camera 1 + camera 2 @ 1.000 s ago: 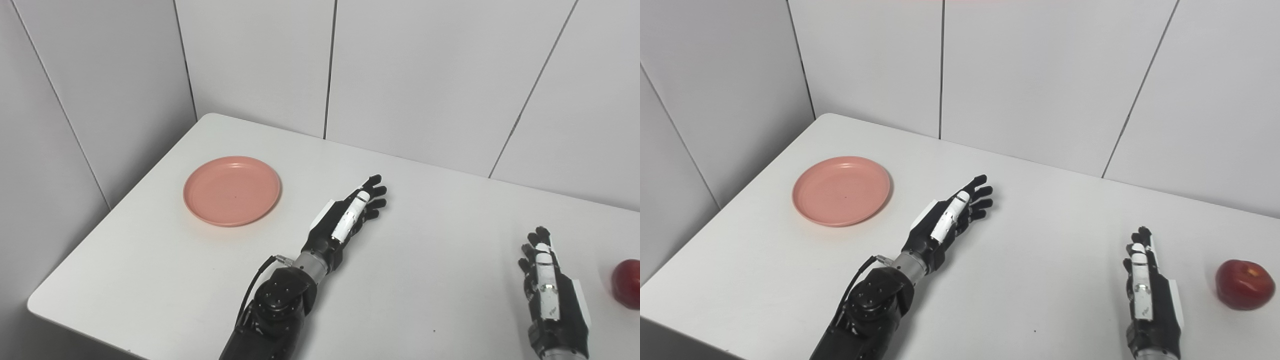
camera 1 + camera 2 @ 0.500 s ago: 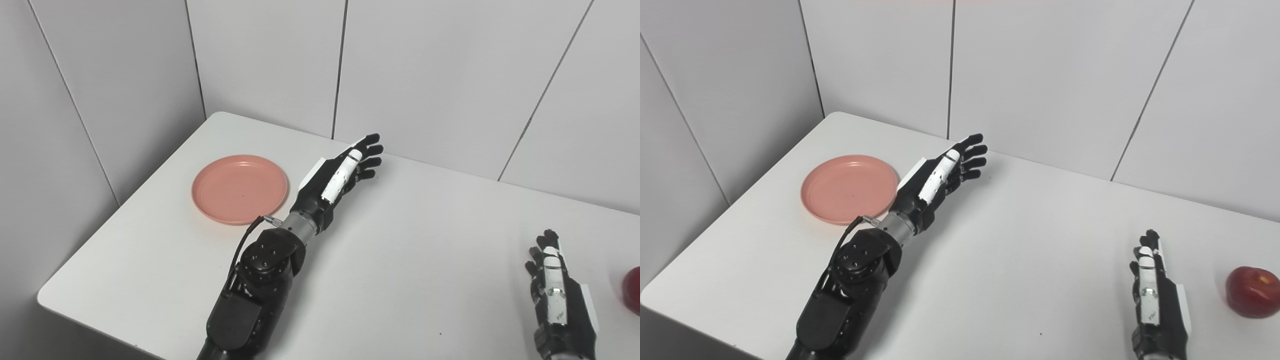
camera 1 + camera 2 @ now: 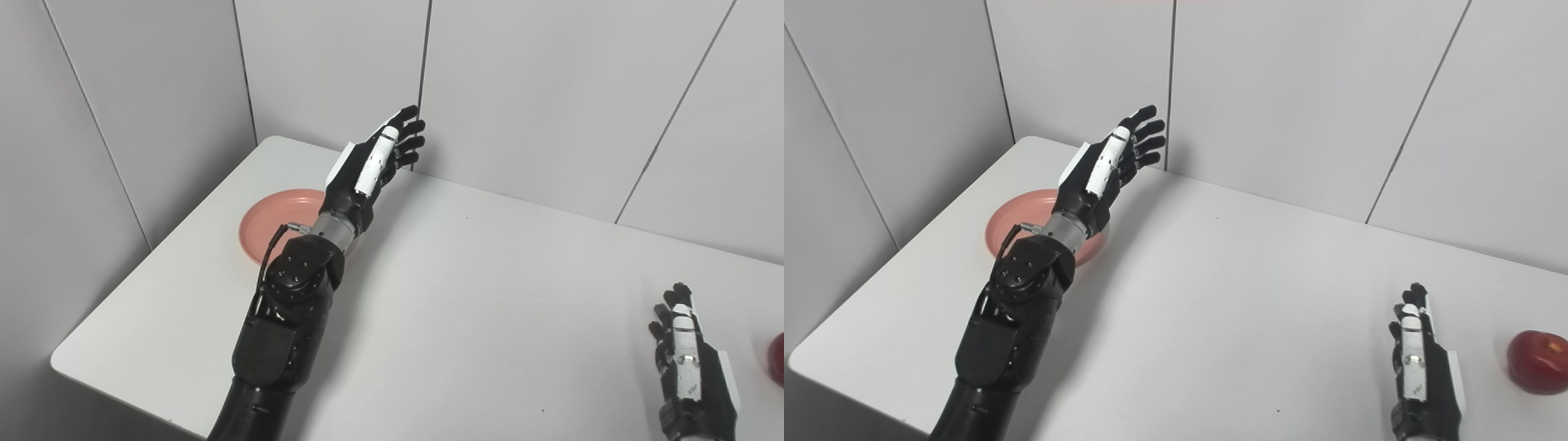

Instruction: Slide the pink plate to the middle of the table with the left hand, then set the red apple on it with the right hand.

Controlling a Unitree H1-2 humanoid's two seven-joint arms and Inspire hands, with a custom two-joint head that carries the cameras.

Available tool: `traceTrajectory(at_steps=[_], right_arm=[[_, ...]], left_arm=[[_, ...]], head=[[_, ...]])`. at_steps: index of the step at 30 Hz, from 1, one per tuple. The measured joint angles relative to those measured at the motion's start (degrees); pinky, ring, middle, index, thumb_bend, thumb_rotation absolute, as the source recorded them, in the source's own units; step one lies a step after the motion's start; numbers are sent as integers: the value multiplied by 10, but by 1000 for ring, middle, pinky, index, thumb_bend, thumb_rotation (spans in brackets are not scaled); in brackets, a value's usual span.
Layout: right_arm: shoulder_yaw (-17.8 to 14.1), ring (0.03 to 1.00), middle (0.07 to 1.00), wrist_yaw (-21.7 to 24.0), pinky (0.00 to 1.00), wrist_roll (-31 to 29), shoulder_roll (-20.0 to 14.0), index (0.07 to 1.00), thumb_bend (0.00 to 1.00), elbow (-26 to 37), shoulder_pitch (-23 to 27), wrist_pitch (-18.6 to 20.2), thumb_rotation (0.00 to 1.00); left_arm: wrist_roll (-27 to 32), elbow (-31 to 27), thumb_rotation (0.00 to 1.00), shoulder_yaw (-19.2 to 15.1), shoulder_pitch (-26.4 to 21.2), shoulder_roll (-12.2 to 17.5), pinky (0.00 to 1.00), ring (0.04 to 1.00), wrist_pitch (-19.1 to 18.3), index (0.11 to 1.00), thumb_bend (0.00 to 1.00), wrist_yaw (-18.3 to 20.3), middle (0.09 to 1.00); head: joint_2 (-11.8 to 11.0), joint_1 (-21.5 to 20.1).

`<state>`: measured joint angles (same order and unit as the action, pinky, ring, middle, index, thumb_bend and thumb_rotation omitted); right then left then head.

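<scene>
Nearest, the right hand (image 3: 1421,373) rests low over the white table (image 3: 1243,306), fingers straight and close together, empty; the red apple (image 3: 1536,360) sits just beside it. Farther back, the left hand (image 3: 1102,168) hangs raised, fingers extended and slightly spread, above the pink plate (image 3: 1007,217) near the table's far-left corner.

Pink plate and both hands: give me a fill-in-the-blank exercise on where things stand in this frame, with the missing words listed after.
1. The left hand is raised with its fingers apart and holds ____.
2. The left arm hides part of the ____ plate.
3. The red apple sits on the white table beside the ____ hand.
4. The plate lies near the table's ____ edge.

Missing words: nothing; pink; right; left
</scene>
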<state>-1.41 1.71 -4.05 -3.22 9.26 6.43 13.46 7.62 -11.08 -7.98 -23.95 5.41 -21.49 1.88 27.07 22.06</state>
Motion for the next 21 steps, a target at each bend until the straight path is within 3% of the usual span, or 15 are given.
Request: traceTrajectory(at_steps=[7, 21], right_arm=[[-1, 987, 991, 0, 1000, -9, -1, 1000, 79, 4, 0, 1, 1000], [-1, 992, 996, 3, 1000, -20, -9, 1000, 64, 5, 0, 1, 1000]], left_arm=[[10, 7, 1000, -29, -20, 19, 876, 885, 0, 884, 399, -8, 897], [33, 47, 1000, -105, -34, 70, 874, 884, 4, 876, 413, -31, 890]], head=[[2, 3], [4, 11]])
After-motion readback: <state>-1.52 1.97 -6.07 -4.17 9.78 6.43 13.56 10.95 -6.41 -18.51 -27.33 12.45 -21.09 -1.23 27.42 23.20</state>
